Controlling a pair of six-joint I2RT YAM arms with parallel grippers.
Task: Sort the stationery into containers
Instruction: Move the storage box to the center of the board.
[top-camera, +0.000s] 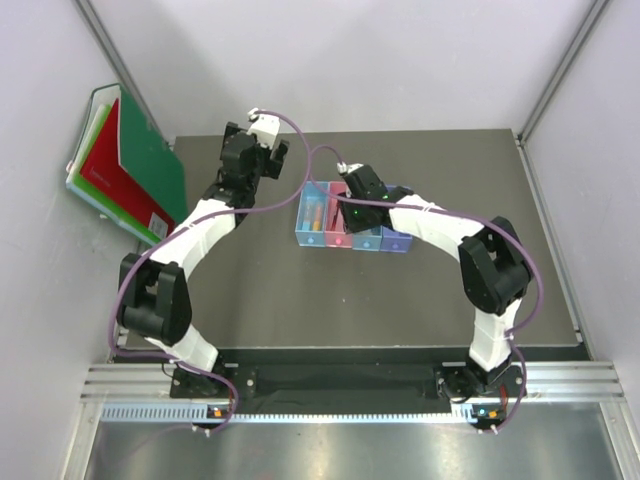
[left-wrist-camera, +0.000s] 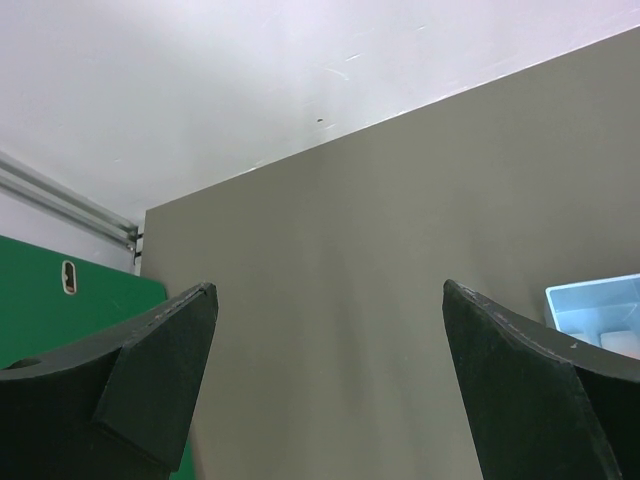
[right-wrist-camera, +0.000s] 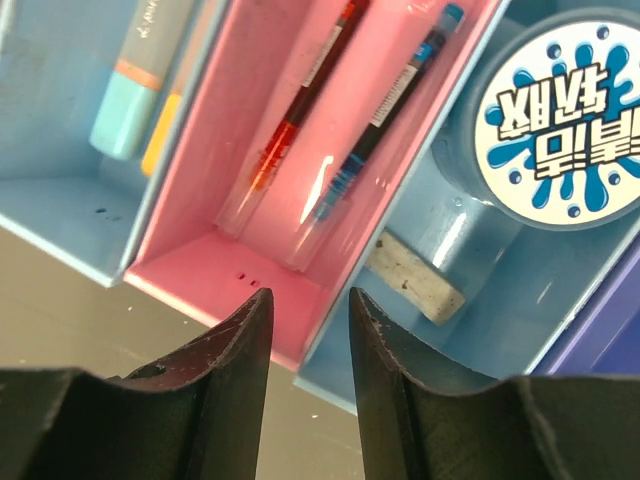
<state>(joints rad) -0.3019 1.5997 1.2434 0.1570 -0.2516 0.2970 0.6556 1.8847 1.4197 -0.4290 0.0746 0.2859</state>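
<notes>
While the right gripper hangs at lower centre over the pink bin, jaws nearly together and pinching nothing, 2 pens, the red pen and blue pen, lie inside it, upper centre. Best rise straight, clear of that rim. Left gripper: spread wide, empty.

Open tabletop before bins (folders far left)

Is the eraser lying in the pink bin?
No, the eraser lies in the blue bin next to the tin; the pink bin holds only a red pen and a blue pen.
</notes>
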